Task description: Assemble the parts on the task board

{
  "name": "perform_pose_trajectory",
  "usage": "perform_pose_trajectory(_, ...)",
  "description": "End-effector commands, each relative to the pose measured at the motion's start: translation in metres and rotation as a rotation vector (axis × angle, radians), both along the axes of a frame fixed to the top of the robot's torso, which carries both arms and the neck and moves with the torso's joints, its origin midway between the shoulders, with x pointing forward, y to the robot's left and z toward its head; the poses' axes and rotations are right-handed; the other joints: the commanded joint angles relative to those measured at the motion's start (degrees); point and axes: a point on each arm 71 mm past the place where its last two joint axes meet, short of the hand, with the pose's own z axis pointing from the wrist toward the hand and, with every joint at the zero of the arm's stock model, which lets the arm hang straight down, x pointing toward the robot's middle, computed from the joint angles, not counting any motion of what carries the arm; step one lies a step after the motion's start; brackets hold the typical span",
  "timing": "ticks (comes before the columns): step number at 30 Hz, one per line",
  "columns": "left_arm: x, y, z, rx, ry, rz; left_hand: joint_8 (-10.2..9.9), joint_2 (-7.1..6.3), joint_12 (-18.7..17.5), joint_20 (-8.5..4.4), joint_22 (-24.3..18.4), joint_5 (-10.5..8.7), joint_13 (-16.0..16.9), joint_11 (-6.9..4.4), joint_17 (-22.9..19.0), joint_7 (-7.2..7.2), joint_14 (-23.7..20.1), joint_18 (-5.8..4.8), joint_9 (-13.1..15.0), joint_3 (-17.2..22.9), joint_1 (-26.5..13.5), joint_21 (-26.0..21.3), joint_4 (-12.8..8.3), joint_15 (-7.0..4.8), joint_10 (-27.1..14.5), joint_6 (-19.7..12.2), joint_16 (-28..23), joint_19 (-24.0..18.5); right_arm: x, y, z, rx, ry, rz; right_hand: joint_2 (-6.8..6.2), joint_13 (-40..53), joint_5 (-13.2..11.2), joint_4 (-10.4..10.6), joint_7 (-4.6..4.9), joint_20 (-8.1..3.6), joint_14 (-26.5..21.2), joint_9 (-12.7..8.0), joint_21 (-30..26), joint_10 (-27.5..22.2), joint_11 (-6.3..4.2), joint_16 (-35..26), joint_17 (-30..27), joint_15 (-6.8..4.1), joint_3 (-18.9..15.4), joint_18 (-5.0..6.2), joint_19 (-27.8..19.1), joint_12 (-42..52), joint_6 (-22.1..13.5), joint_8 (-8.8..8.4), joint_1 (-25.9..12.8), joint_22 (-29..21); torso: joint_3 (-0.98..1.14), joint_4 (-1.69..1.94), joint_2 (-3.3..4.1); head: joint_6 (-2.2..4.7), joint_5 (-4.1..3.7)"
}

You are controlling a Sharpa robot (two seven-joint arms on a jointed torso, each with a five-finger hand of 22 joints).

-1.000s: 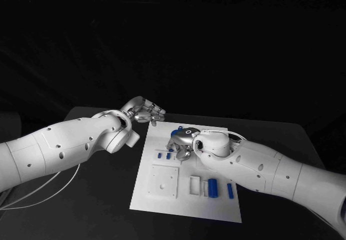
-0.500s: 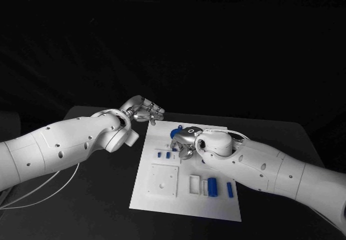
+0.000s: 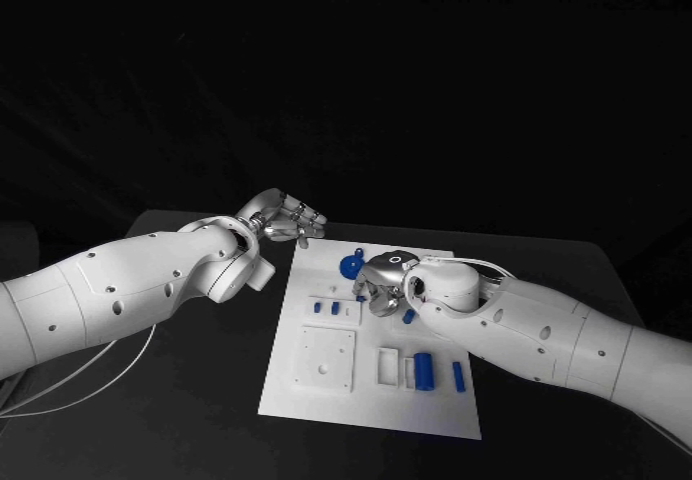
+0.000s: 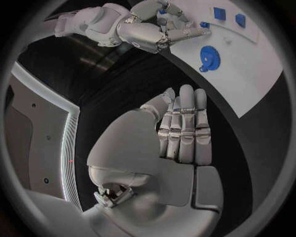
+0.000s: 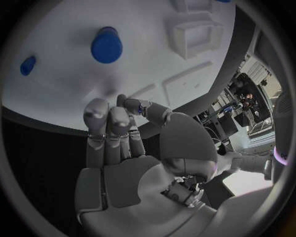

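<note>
Head view, right hand [image 3: 378,291] over task board [image 3: 361,400], seemingly empty, left hand [image 3: 289,222] beside

In the head view the right hand [image 3: 381,290] is covering the middle of the task board [image 3: 361,400], so whatever is lying beneath its palm is staying hidden, and its fingertips are dipping out of sight against the board. A small blue part [image 3: 410,316] is peeking out from under the right wrist, mostly in view. The left hand [image 3: 289,222] is sitting at the board's far left corner, its fingers empty and touching nothing. In the right wrist view the circle's rim is cutting off a raised white block [image 5: 196,4] and a small blue piece [image 5: 27,65] is looking blurred.
</note>
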Motion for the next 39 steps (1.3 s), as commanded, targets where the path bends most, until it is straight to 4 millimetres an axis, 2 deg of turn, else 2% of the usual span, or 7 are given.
perform_pose_trajectory(1, 0.0, -0.001, 0.001, -0.006, 0.001, -0.003, 0.12, -0.32, -0.24, -0.17, 1.27, 0.4, -0.07, 0.06, 0.05, 0.05, 0.22, -0.08, -0.02, 0.23, -0.08, -0.24, 0.2, -0.02, -0.32, -0.31, -0.23, 0.44, 0.0, -0.005, 0.002, 0.019, -0.026, -0.019, -0.08, 57.46, -0.33, 0.38, 0.15, 0.14, 0.23, -0.05, -0.57, 2.51, -2.04, -0.38, -0.2, 0.14, 0.37, -0.71, 1.58, 22.87, 0.65, 0.03, 0.61, 4.71, 0.05, -0.08, -0.07, 0.11, -0.14)
perform_pose_trajectory(15, 0.0, 0.002, 0.001, -0.003, 0.005, 0.003, 0.11, -0.35, -0.24, -0.16, 1.27, 0.39, -0.07, 0.09, 0.05, 0.07, 0.21, -0.06, -0.02, 0.27, -0.06, -0.21, 0.16, 0.0, -0.43, -0.35, -0.24, 0.45, 0.003, -0.027, 0.005, 0.051, -0.059, -0.072, -1.18, 56.75, -0.25, 1.01, 0.76, 0.29, 0.22, -0.02, -0.84, 2.44, -1.84, -0.69, -0.63, 0.29, 0.0, -0.68, 1.64, 22.15, 1.72, 0.06, 1.68, 4.73, 0.05, -0.01, -0.01, 0.3, -0.38)
perform_pose_trajectory(18, 0.001, 0.003, 0.0, -0.002, 0.005, 0.005, 0.11, -0.35, -0.24, -0.16, 1.27, 0.39, -0.07, 0.09, 0.05, 0.07, 0.21, -0.06, -0.02, 0.27, -0.06, -0.21, 0.16, 0.0, -0.43, -0.35, -0.24, 0.45, 0.003, -0.028, 0.009, 0.108, -0.094, -0.059, -1.14, 57.13, -5.62, 1.35, 1.45, 0.46, 0.41, 0.04, -0.84, 3.1, -1.78, -0.47, -0.56, 0.43, -2.25, -0.81, 1.77, 22.8, 3.7, 0.12, 3.26, 4.62, 0.0, 0.05, -0.04, 0.29, -0.52)
perform_pose_trajectory(24, 0.001, 0.005, 0.0, -0.001, 0.004, 0.009, 0.11, -0.35, -0.24, -0.16, 1.27, 0.39, -0.07, 0.09, 0.05, 0.07, 0.21, -0.06, -0.02, 0.27, -0.06, -0.21, 0.16, 0.0, -0.43, -0.35, -0.24, 0.45, 0.001, -0.025, 0.016, 0.222, -0.131, 0.008, -2.48, 59.56, -12.94, 1.03, 3.2, 1.21, 0.51, 0.26, -2.4, 5.43, -1.14, -0.93, -1.19, 1.2, -14.76, -1.15, 2.03, 25.85, 9.9, 0.47, 9.79, 4.15, -0.1, 0.15, -0.06, 0.37, -0.59)
perform_pose_trajectory(26, 0.001, 0.005, 0.0, -0.001, 0.003, 0.009, 0.11, -0.35, -0.24, -0.16, 1.27, 0.39, -0.07, 0.09, 0.05, 0.07, 0.21, -0.06, -0.02, 0.27, -0.06, -0.21, 0.16, 0.0, -0.43, -0.35, -0.24, 0.45, 0.0, -0.023, 0.017, 0.233, -0.133, 0.026, -0.62, 60.47, -13.83, -0.03, 3.58, 1.84, 0.54, 0.04, -3.23, 5.44, -0.45, -0.94, -1.36, 1.81, -26.57, -1.18, 2.18, 26.62, 12.25, 0.44, 13.6, 4.01, -0.15, 0.23, -0.04, 0.26, -0.62)
perform_pose_trajectory(31, 0.001, 0.005, 0.0, -0.002, 0.001, 0.008, 0.12, -0.31, -0.23, -0.13, 1.27, 0.34, -0.06, 0.08, 0.04, 0.07, 0.24, -0.03, -0.02, 0.28, -0.06, -0.2, 0.18, -0.01, -0.4, -0.36, -0.29, 0.43, 0.003, -0.022, 0.015, 0.233, -0.144, 0.057, -0.5, 60.79, -23.24, -1.13, 3.24, 2.43, 0.48, 0.36, -4.02, 5.87, 0.32, -1.13, -1.61, 2.51, -31.78, -1.12, 2.03, 27.15, 15.96, 0.02, 16.14, 4.13, -0.22, 0.19, -0.03, 0.33, -0.66)
perform_pose_trajectory(39, 0.001, 0.003, 0.001, -0.002, 0.002, 0.001, 0.11, -0.3, -0.23, -0.12, 1.26, 0.24, -0.06, 0.07, 0.04, 0.07, 0.26, -0.05, -0.02, 0.24, -0.11, -0.22, 0.22, 0.0, -0.37, -0.37, -0.28, 0.42, 0.007, -0.02, 0.012, 0.23, -0.169, 0.089, -0.32, 61.06, -23.66, -1.25, 3.0, 2.34, 0.45, 0.34, -4.12, 6.21, 0.45, -1.04, -1.28, 2.54, -36.52, -1.35, 2.21, 27.28, 18.32, 0.14, 18.18, 4.66, -0.26, 0.36, -0.02, 0.2, -0.58)
